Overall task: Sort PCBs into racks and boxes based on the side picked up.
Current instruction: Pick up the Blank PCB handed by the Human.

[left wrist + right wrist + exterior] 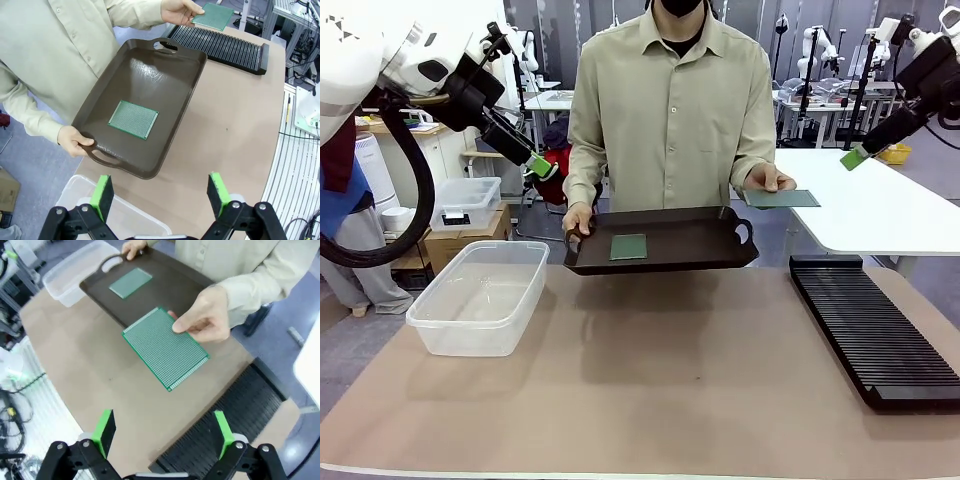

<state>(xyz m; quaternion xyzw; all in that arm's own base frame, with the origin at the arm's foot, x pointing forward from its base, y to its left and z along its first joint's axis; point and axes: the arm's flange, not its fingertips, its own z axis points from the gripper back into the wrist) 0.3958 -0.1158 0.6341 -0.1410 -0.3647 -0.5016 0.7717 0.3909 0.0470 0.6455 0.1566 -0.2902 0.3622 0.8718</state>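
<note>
- The right gripper (pixel 162 432) has its jaws spread wide with nothing between them. In the front view it hangs at the upper right of the frame, well apart from any board.
- The offered PCB (pixel 165 347) floats mid-frame in the right wrist view, straight up-frame from the jaw gap. The person's hand (pixel 207 317) pinches it flat by its upper-right long edge, so the lower-left edge and both short ends are free.
- Its long axis runs diagonally from upper left to lower right of that frame, while the pads line up left to right. To close across the board's short width, the wrist would probably need to roll.
- The left gripper (pixel 161 192) is likewise wide open and empty.
- In its wrist view the tray PCB (pixel 133 119) lies up-frame and slightly left of the gap. It lies flat on the floor of the dark tray (pixel 165 80), long axis tilted down to the right. The person's other hand (pixel 75 141) holds the tray by a handle.
- The right arm looks the nearer one to the offered PCB, and the left arm the nearer to the tray PCB.
- The rack (pixel 875 330) lies at the right of the front view, beneath the right arm's side. The box (pixel 470 335) sits at the left.
</note>
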